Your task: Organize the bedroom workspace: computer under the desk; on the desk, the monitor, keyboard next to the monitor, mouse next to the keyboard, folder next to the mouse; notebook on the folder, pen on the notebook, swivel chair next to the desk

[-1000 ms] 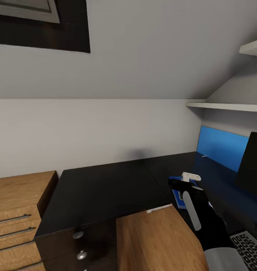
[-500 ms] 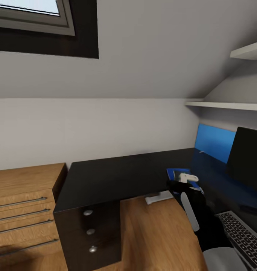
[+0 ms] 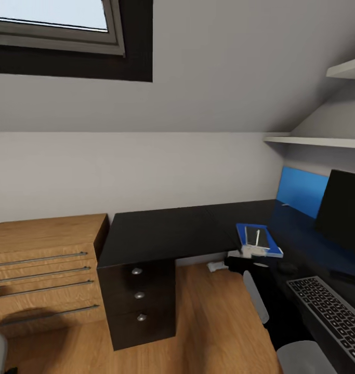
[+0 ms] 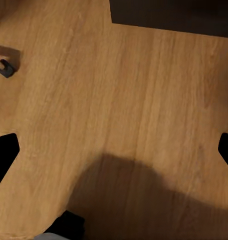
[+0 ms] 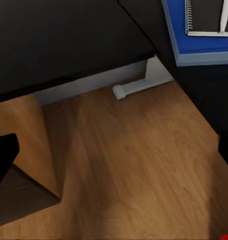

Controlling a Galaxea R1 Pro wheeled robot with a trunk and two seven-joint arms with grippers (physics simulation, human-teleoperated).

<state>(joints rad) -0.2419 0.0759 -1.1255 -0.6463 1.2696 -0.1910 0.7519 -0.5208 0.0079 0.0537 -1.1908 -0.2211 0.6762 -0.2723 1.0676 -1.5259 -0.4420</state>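
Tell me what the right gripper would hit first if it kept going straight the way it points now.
Most likely the bare wood floor: the right wrist view looks down onto it, beside the desk and its white leg. Nothing seems to lie between, though depth is hard to judge.

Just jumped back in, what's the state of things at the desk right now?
The blue folder lies on the black desk with the notebook and pen stacked on it. The keyboard and monitor sit further along. The right claw hovers off the desk edge by the folder, holding nothing visible. The left wrist view looks down at the wood floor.
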